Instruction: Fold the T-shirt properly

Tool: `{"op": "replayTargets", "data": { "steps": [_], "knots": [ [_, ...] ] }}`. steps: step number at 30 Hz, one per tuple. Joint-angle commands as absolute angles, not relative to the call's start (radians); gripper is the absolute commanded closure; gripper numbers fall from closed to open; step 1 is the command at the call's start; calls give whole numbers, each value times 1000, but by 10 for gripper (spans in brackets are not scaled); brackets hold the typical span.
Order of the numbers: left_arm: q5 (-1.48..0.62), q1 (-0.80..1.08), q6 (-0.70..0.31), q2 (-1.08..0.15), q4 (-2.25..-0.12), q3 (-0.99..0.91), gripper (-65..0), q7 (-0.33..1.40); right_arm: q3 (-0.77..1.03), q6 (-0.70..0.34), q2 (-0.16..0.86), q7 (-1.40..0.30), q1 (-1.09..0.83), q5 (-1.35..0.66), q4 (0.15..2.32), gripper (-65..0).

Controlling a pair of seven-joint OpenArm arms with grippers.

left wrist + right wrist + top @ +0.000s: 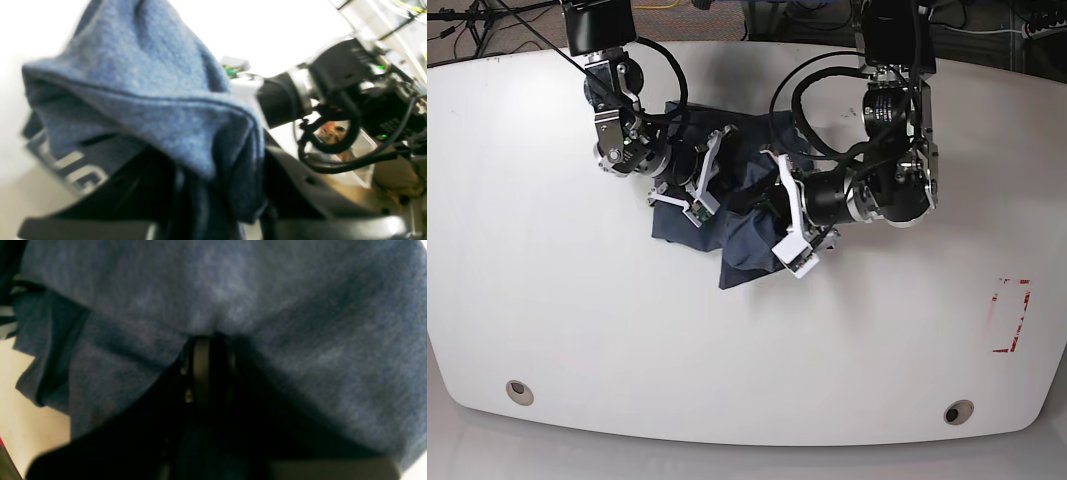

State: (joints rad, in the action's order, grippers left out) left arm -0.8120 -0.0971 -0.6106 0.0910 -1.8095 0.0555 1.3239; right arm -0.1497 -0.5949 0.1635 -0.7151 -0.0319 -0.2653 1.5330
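Blue T-shirt drapes over the left hand, other arm beyond

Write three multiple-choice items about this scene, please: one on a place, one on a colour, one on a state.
1. Where on the table is the T-shirt?
A. far half, between the two arms
B. near edge, beside the round holes
C. on the red mark

2. What colour is the T-shirt?
A. red
B. heathered blue
C. white

3. How does the T-shirt lie?
A. spread flat
B. bunched, with cloth draped over both grippers
C. folded into a neat square

Key:
1. A, the base view shows it between the left gripper and the right gripper, well away from the red mark.
2. B, both wrist views show blue heathered cloth.
3. B, cloth hangs over each gripper in the wrist views and looks crumpled from the base.
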Motion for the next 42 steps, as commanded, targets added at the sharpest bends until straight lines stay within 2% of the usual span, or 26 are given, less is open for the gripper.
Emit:
{"op": "replayTargets", "data": {
  "steps": [1,9,15,36,42],
  "knots": [
    [-837,-114,-616,110,-1814,56,-100,1302,-134,-588,186,-763,-45,-251,1626,-52],
    [-811,-113,-616,110,-1814,59,-100,1300,-13,-599,203,-889,-76,-257,1845,-54],
    [-811,-113,-616,105,-1814,58,-100,1300,59,-599,214,-903,-113,-257,1922,-54],
    [-811,-113,-616,104,-1814,58,-100,1302,216,-653,236,-905,-236,-248,1922,-54],
    [-811,-113,-616,104,-1814,61,-100,1302,216,-654,236,-892,-245,-246,1844,-54]
  ]
}}
